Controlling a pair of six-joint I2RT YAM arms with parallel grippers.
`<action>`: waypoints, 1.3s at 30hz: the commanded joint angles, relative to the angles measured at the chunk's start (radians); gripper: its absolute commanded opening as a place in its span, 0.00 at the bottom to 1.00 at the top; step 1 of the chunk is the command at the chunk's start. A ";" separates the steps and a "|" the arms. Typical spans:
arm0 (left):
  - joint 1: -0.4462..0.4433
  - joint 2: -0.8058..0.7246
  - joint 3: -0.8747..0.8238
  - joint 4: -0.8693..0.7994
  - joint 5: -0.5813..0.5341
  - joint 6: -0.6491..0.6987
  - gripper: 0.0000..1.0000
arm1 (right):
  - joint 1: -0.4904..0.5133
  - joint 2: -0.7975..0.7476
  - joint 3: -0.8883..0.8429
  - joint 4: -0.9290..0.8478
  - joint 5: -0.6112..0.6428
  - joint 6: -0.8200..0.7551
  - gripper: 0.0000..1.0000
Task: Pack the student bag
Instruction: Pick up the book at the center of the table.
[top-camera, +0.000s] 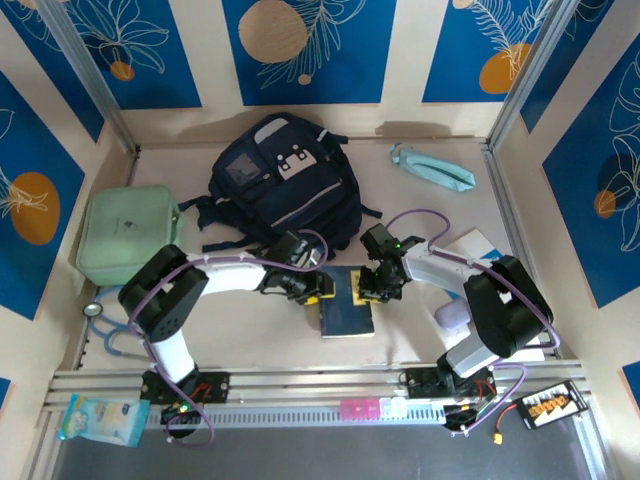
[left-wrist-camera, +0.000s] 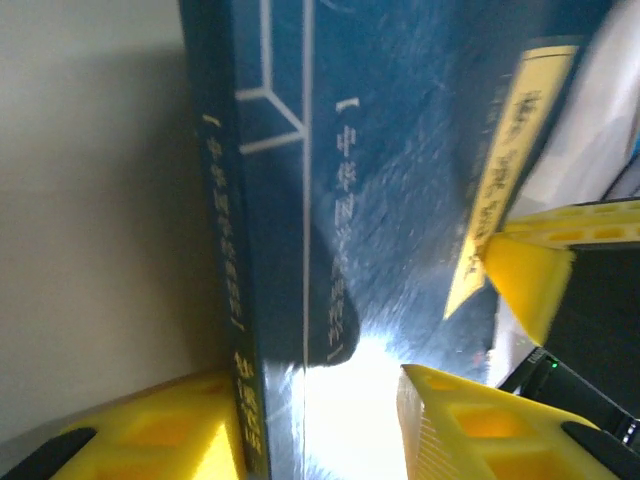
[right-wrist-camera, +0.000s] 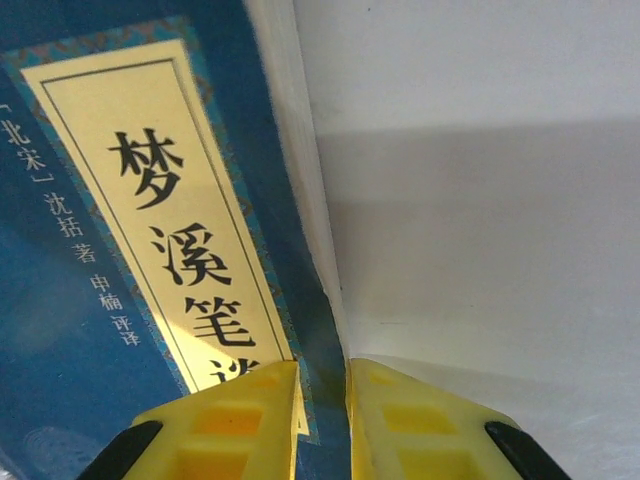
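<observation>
Packing barely begun: I see the bag (top-camera: 285, 180) at the surface's far edge, the book (top-camera: 347, 318) not yet inside, right end effector (top-camera: 368, 290) pinching its page edge, left end effector (top-camera: 318, 290) open at its spine.

Desk tally: singles of everything, arms in a pair.
One student bag (top-camera: 285, 180); one blue book (top-camera: 347, 314); one mint-green case (top-camera: 130, 235); one pale blue pouch (top-camera: 432, 167); one printed packet (top-camera: 100, 420); one pink-and-white strip box (top-camera: 372, 408). Two arms, one claw each: left claw (top-camera: 320, 290), right claw (top-camera: 366, 290). Two yellow fingers (right-wrist-camera: 230, 420) per claw, four in all. Small items at desk's right edge too unclear to count.
</observation>
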 joint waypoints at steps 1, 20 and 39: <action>-0.021 -0.097 -0.012 0.174 0.067 0.025 0.39 | 0.014 0.051 -0.018 0.015 -0.034 0.018 0.19; -0.031 -0.086 0.049 0.083 0.030 0.062 0.07 | 0.016 -0.015 -0.038 0.030 0.002 0.048 0.19; 0.207 -0.312 0.224 0.056 -0.187 0.147 0.00 | -0.285 -0.514 -0.169 0.570 -0.287 0.315 0.78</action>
